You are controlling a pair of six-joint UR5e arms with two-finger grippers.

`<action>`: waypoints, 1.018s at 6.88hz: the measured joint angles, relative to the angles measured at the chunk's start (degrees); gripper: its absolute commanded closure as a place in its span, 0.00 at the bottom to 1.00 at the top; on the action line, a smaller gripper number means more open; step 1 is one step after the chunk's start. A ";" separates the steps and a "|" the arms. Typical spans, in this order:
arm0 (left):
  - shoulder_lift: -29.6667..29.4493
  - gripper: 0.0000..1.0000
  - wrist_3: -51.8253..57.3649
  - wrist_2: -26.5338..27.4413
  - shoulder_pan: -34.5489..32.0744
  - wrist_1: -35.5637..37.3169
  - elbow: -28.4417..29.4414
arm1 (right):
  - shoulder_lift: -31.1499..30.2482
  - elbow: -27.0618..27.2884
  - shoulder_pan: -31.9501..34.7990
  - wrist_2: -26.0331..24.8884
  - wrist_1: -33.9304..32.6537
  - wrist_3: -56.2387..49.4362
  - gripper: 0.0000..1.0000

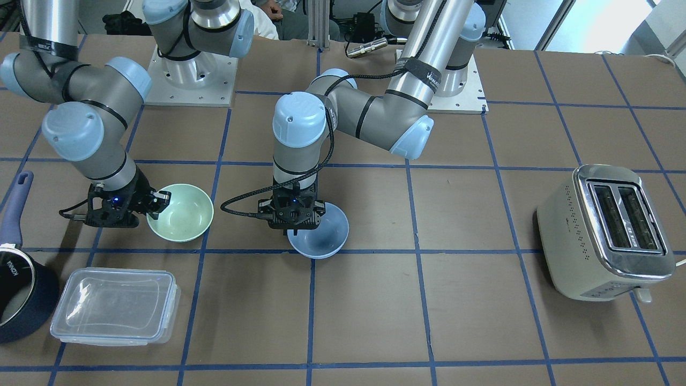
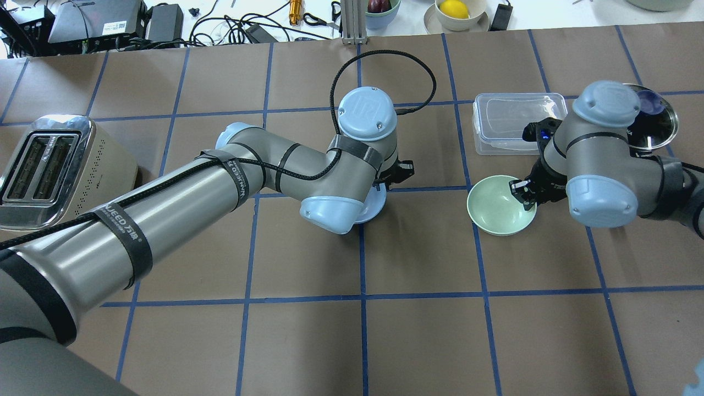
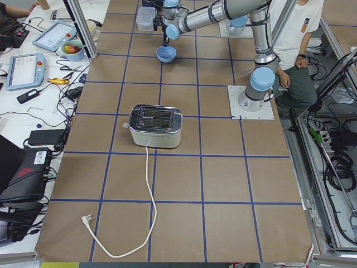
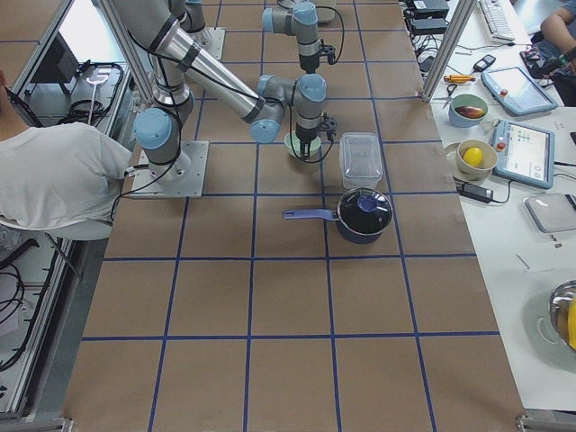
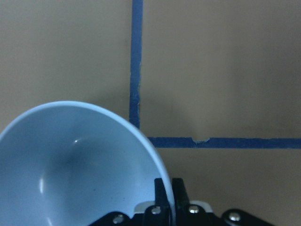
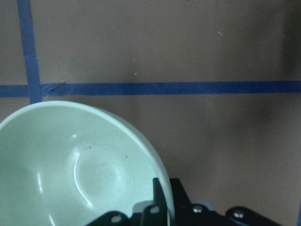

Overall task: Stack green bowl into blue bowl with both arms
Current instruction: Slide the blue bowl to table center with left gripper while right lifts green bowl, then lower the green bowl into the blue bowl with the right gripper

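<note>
The green bowl (image 1: pixel 182 215) sits upright on the brown table, also seen in the overhead view (image 2: pixel 498 213) and the right wrist view (image 6: pixel 70 174). My right gripper (image 1: pixel 161 201) (image 2: pixel 520 190) (image 6: pixel 162 190) is shut on its rim, one finger inside and one outside. The blue bowl (image 1: pixel 322 237) (image 2: pixel 375 205) (image 5: pixel 70 165) is about one grid square away. My left gripper (image 1: pixel 299 228) (image 5: pixel 164 190) points straight down and is shut on its rim; the left arm hides most of this bowl from overhead. I cannot tell whether either bowl is off the table.
A clear lidded plastic container (image 1: pixel 115 305) (image 2: pixel 517 124) and a navy saucepan (image 1: pixel 16 289) (image 2: pixel 652 115) lie close to the green bowl on the right arm's side. A cream toaster (image 1: pixel 605 230) (image 2: pixel 49 170) stands far off on the left arm's side.
</note>
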 measured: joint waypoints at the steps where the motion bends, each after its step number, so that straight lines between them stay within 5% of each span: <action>1: 1.52 0.00 2.72 -0.73 1.89 0.15 1.06 | -0.08 -4.65 0.06 0.34 6.09 0.23 1.00; 3: 6.47 0.00 13.57 0.58 9.46 -6.56 3.13 | -0.05 -11.33 2.67 3.52 13.91 5.39 1.00; 7: 19.50 0.00 29.32 2.17 24.80 -34.50 8.44 | 5.45 -19.60 19.85 11.05 13.81 31.37 1.00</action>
